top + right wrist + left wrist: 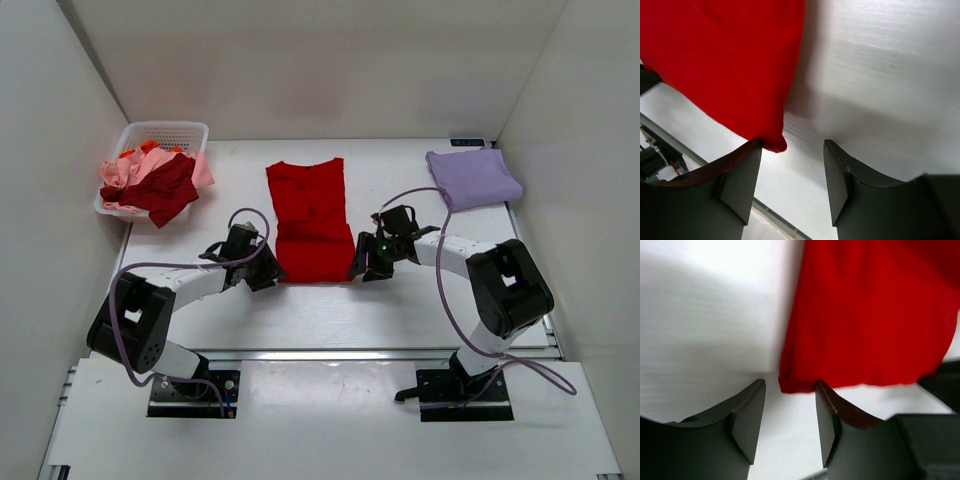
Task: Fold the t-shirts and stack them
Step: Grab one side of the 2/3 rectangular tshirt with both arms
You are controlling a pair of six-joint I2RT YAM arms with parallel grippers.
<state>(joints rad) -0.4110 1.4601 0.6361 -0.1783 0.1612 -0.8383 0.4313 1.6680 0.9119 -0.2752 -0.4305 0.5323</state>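
Top view: fingertips of both grippers are too small to read. The wrist cams show only the near corners of the red t-shirt (308, 222), the rest is cut off. The basket (165, 130) at far left holds a heap: dark red shirt (165, 190) on top, pink (120, 178) and orange (148, 147) partly buried, can't tell how many.

Red tee lies flat mid-table as a long folded strip, near hem toward the arms.

L gripper (790, 390) sits at the tee's near-left corner w/ jaws apart, nothing clamped. The corner lies at the mouth of the gap and the hem just meets one fingertip (821, 390).

R gripper (792, 147) is at the near-right corner, jaws also apart, nothing clamped. The cloth corner touches the tip of one finger (747, 160).

Lavender shirt (472, 178) is folded at far right, well apart from the red one. Bare table (400, 310) shows between the tee's near hem and the front edge. White walls are close on both sides.
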